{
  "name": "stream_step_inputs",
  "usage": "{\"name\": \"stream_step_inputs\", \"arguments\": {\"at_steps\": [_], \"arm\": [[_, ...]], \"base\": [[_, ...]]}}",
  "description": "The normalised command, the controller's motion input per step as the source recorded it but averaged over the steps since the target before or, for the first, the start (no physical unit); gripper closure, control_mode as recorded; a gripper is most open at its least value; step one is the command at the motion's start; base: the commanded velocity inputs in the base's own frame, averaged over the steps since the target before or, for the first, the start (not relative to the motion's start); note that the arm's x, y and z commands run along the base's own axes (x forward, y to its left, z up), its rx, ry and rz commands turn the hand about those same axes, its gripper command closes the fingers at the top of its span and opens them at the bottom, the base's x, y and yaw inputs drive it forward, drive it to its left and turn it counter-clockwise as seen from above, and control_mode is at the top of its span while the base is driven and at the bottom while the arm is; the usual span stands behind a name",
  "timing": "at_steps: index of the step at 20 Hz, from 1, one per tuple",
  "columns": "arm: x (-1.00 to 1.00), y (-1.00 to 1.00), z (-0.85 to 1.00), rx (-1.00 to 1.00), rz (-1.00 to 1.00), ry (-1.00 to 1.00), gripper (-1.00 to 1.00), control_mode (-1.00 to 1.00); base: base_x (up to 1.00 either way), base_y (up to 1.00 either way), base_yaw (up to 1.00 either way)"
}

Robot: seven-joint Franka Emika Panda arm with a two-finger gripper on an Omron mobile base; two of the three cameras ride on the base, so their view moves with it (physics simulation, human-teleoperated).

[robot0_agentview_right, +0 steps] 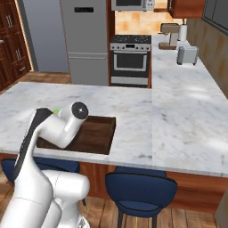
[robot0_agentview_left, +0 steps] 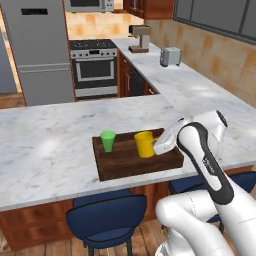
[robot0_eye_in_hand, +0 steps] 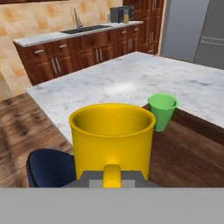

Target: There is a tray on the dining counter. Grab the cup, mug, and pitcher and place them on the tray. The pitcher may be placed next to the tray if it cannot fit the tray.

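The dark wooden tray (robot0_agentview_left: 125, 162) lies on the dining counter (robot0_agentview_left: 45, 145) near its front edge. On the tray's left part the green cup (robot0_agentview_left: 107, 140) stands upright, also seen beyond the mug (robot0_eye_in_hand: 162, 111). The yellow mug (robot0_agentview_left: 144, 144) is upright over the tray's right part. My gripper (robot0_agentview_left: 158, 146) reaches it from the right and is shut on its loop handle, which sits between the fingertips (robot0_eye_in_hand: 112, 177). In the right base view my arm hides most of the tray (robot0_agentview_right: 95, 133). Far off, the pitcher (robot0_eye_in_hand: 126, 16) stands on the sink counter beside a dark appliance.
Blue stools (robot0_agentview_left: 105, 215) stand under the counter's front edge. The counter runs back along the right wall, carrying a toaster (robot0_agentview_left: 170, 56) and a coffee machine (robot0_agentview_left: 140, 39). A stove (robot0_agentview_left: 92, 70) and a fridge (robot0_agentview_left: 37, 45) stand behind. The black sink (robot0_eye_in_hand: 85, 29) is across the room.
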Motion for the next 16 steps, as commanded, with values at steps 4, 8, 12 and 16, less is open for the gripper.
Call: {"name": "stream_step_inputs", "arguments": {"at_steps": [4, 8, 12, 16], "arm": [[0.29, 0.18, -0.14, 0.01, 0.13, 0.04, 1.0, -1.0], [0.27, 0.11, -0.13, 0.01, 0.13, 0.0, 1.0, -1.0], [0.28, 0.14, -0.27, 0.0, 0.1, 0.0, 1.0, -1.0], [0.33, 0.16, -0.35, 0.0, 0.08, 0.0, 1.0, -1.0]], "base": [[0.0, 0.0, 0.0], [0.0, 0.0, 0.0], [0.0, 0.0, 0.0], [0.0, 0.0, 0.0]]}}
